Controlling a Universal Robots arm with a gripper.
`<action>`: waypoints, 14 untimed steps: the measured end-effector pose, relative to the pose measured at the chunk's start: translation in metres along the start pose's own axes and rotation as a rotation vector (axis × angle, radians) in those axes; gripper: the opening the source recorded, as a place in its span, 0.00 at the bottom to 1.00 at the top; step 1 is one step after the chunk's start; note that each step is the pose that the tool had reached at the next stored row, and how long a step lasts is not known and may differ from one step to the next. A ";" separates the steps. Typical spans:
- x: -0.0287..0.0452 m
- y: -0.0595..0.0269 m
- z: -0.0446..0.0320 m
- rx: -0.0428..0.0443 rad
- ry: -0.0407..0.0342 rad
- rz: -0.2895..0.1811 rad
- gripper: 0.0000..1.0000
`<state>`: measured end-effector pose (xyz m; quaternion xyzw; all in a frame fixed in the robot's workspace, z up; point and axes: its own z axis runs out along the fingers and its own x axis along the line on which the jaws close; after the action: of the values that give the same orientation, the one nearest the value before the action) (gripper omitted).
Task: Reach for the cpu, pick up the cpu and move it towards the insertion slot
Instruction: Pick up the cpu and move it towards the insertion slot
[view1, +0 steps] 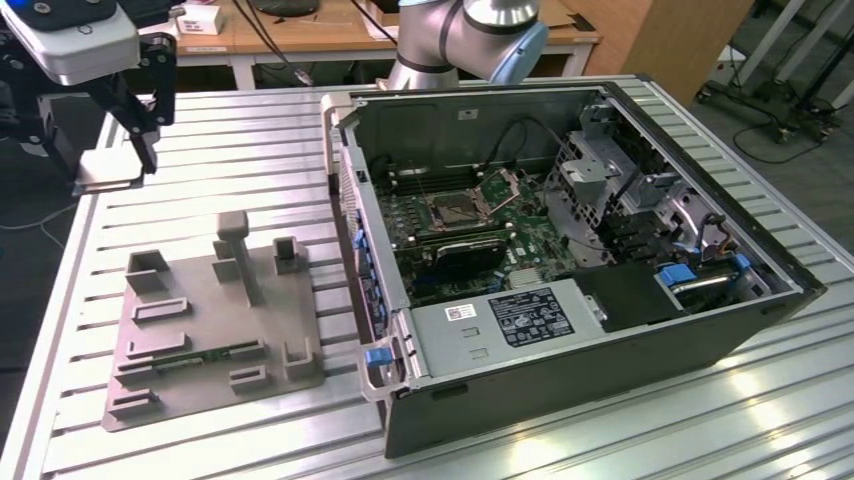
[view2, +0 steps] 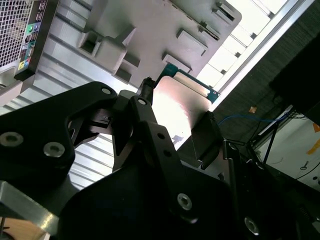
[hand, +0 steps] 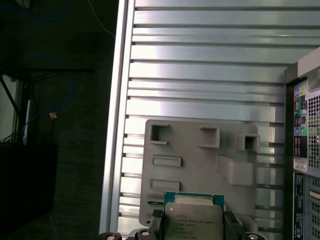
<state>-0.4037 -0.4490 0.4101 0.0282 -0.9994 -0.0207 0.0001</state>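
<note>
My gripper (view1: 114, 165) hangs high over the table's far corner at the exterior view's left, shut on the cpu (view1: 110, 173), a thin silvery square held flat. In the first wrist view the cpu (hand: 194, 215) sits between two black fingertips (hand: 157, 220), its metal face showing below a teal board edge. The second wrist view shows the same chip (view2: 182, 102) clamped between the black fingers (view2: 207, 132). The insertion slot (view1: 450, 212), a silver-framed socket with a dark centre, lies inside the open computer case (view1: 561, 350), well to the right of the gripper in the exterior view.
A grey plastic tray (view1: 200, 340) with upright blocks lies on the ribbed metal table (view1: 240, 140), below the gripper and left of the case. The case's raised side wall (view1: 350, 200) stands between tray and socket. A wooden desk and cables sit behind the table.
</note>
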 end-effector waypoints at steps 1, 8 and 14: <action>-0.0005 0.0000 -0.0001 0.0001 0.0001 0.000 0.55; -0.0042 -0.0002 -0.0001 0.0001 0.0001 0.000 0.55; -0.0071 -0.0004 -0.0001 0.0001 0.0001 0.000 0.55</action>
<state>-0.3966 -0.4490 0.4102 0.0282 -0.9994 -0.0206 0.0001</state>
